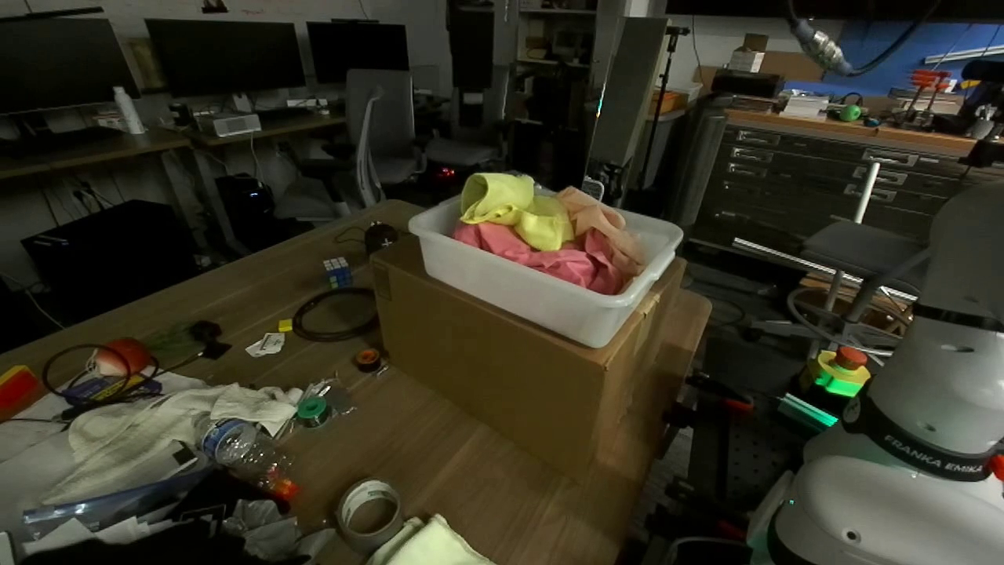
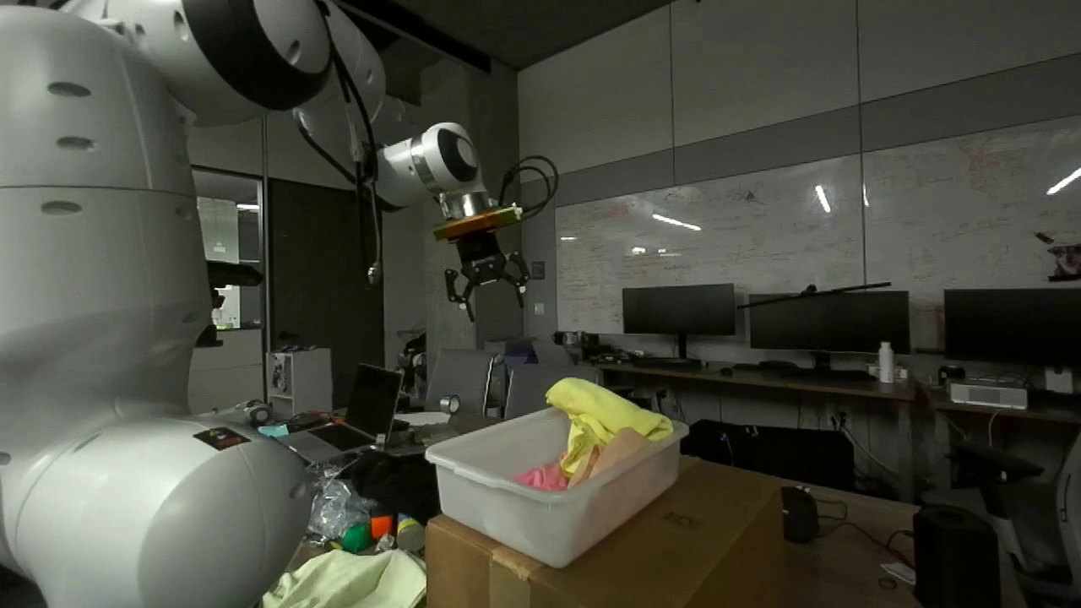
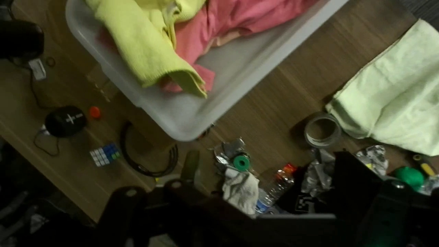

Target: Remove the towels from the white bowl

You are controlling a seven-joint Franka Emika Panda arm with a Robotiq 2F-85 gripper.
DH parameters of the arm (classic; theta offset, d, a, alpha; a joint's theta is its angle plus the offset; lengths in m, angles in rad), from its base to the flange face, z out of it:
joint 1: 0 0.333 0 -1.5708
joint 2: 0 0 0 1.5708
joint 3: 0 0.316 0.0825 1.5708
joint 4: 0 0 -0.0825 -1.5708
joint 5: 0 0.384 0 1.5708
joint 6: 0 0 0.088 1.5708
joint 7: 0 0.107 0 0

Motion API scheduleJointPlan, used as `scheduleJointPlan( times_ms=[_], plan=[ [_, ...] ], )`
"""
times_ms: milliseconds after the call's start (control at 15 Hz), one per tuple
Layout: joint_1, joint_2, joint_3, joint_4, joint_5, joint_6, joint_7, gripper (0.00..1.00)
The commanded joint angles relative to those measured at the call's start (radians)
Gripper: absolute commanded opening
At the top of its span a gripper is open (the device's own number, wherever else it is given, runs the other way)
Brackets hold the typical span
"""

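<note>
The claw [image 2: 497, 306] hangs released in an exterior view, its two fingers spread well apart; below it and off to one side stands the white bowl [image 2: 591, 515], raised on a cardboard box [image 2: 709, 532]; a yellow towel [image 2: 604, 414] and a pink towel [image 1: 569, 268], with peach cloth [image 1: 596, 216] against them, lie in that bowl, lower than the claw and apart from it; in the wrist view a pale yellow-green towel [image 3: 394, 99] rests on the table [image 3: 291, 96], outside the bowl, below the claw and beyond the fingertip on that view's right.
</note>
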Motion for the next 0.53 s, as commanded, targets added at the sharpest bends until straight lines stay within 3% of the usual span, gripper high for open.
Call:
scheduleJointPlan(
  times_ms=[0,467],
  plan=[
    [-0.057,-0.116,-0.058,-0.215,-0.04,0.146,0.111,1.0],
    [-0.159,-0.124,-0.088,-0.372,-0.201,0.272,0.417,1.0]
  ],
)
